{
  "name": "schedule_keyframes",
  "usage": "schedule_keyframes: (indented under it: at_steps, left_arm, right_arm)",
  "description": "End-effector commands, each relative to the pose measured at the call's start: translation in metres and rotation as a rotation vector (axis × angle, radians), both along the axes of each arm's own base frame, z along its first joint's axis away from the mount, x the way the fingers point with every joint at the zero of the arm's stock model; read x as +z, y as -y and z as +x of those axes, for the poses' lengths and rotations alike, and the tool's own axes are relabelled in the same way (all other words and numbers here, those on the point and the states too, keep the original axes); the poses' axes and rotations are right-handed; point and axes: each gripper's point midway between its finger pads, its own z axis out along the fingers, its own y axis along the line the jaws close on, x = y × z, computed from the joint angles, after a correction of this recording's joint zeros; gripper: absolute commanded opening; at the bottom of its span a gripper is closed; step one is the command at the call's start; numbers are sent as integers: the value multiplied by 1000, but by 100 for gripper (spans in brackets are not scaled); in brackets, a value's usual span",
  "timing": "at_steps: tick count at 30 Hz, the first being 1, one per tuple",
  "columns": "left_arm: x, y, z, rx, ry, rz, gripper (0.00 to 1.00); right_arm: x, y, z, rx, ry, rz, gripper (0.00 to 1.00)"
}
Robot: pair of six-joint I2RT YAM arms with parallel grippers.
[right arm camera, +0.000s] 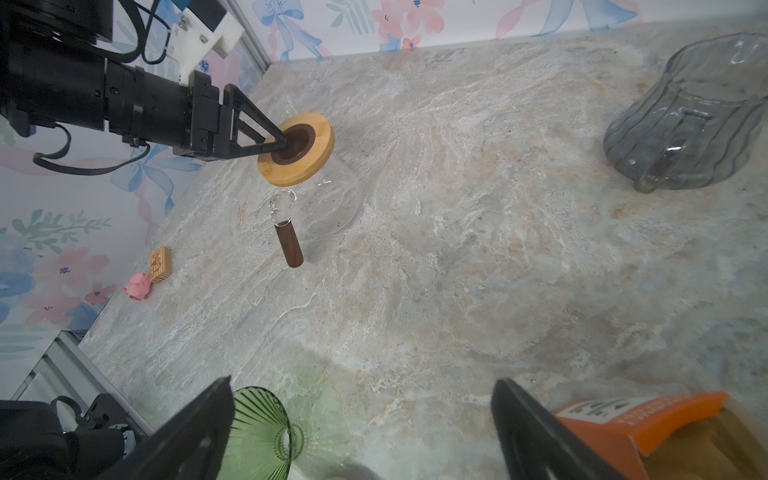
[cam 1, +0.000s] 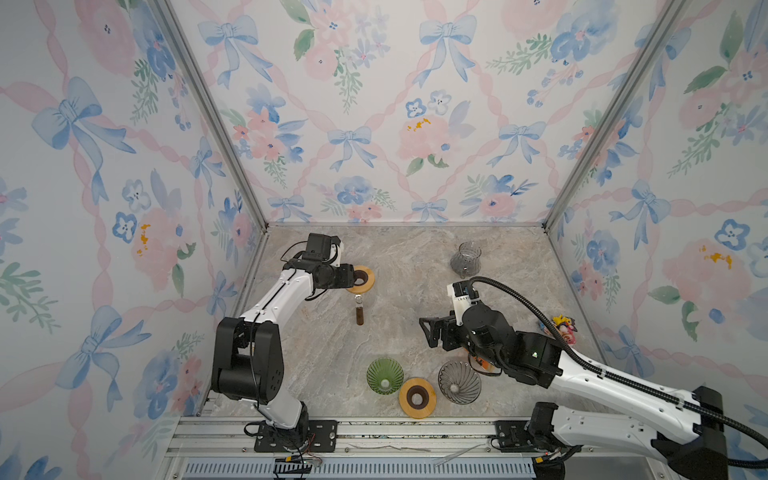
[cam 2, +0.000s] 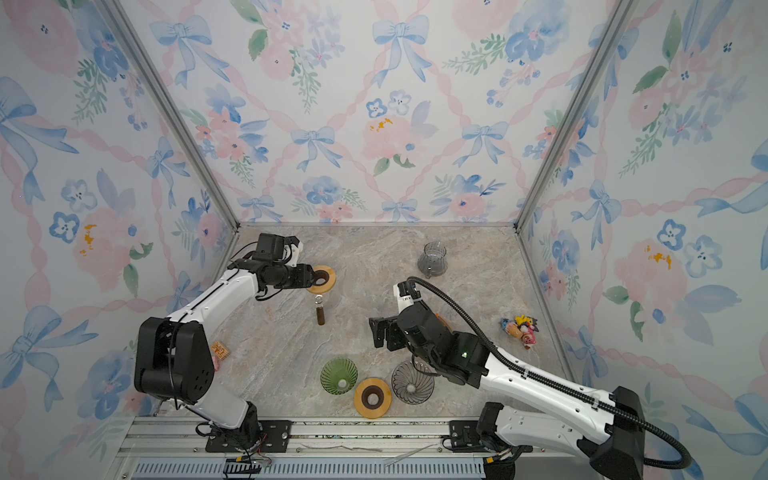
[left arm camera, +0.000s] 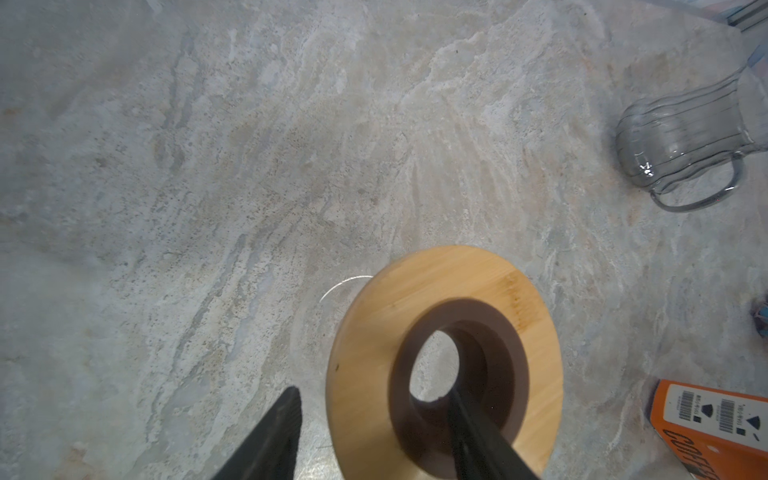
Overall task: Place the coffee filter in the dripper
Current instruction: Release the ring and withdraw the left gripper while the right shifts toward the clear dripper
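1. A marbled table (cam 1: 399, 291) inside flowered walls carries the gear, spread well apart, likely so each arm has room to work.
2. The left gripper (left arm camera: 374, 390) straddles the ring (left arm camera: 457, 274) at the mouth of the carafe (right arm camera: 332, 203), one finger through the hole and one outside the rim. The jaws stand apart; whether they pinch the ring I cannot tell. Hooking the hole suits a disc too wide to span.
3. The right gripper (right arm camera: 361, 382) hangs empty, jaws wide apart, over the orange box (right arm camera: 640, 419), probably poised to fetch.
4. No filter shows plainly; I judge it is in that box.
5. The green dripper (cam 1: 385, 375) and grey dripper (cam 1: 459, 381) sit at the front with a spare ring (cam 1: 417, 397) between them. Neither holds a filter.
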Motion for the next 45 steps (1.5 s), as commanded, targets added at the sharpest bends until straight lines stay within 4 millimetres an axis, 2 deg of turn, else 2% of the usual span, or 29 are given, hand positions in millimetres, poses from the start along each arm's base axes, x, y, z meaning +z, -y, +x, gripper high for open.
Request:
schedule_keyframes:
  at_steps: [1, 15, 20, 25, 29, 35, 40, 45]
  left_arm:
    - [-10, -4, -2, 22, -31, 21, 58]
    - [-12, -3, -1, 29, -39, 17, 54]
    - [-10, -3, -1, 31, -35, 11, 57]
    - [1, -12, -1, 75, -12, -7, 60]
    - [11, -12, -6, 72, 19, -15, 62]
    - [26, -11, -27, 72, 54, -37, 62]
    - [28, -1, -61, 58, 45, -109, 63]
    - [17, 18, -103, 34, 4, -158, 63]
  right_arm:
    - [-2, 3, -5, -1, -2, -4, 99]
    - [-6, 5, -7, -7, -3, -13, 99]
    - [-7, 6, -7, -8, -3, -16, 99]
    - [-5, 5, -10, 12, 32, -40, 98]
    - [-5, 10, -13, 15, 48, -53, 98]
    - [-9, 19, -20, 33, 52, -55, 97]
    - [-16, 31, -28, 33, 49, -55, 97]
    - [-23, 36, -37, 61, 33, -52, 97]
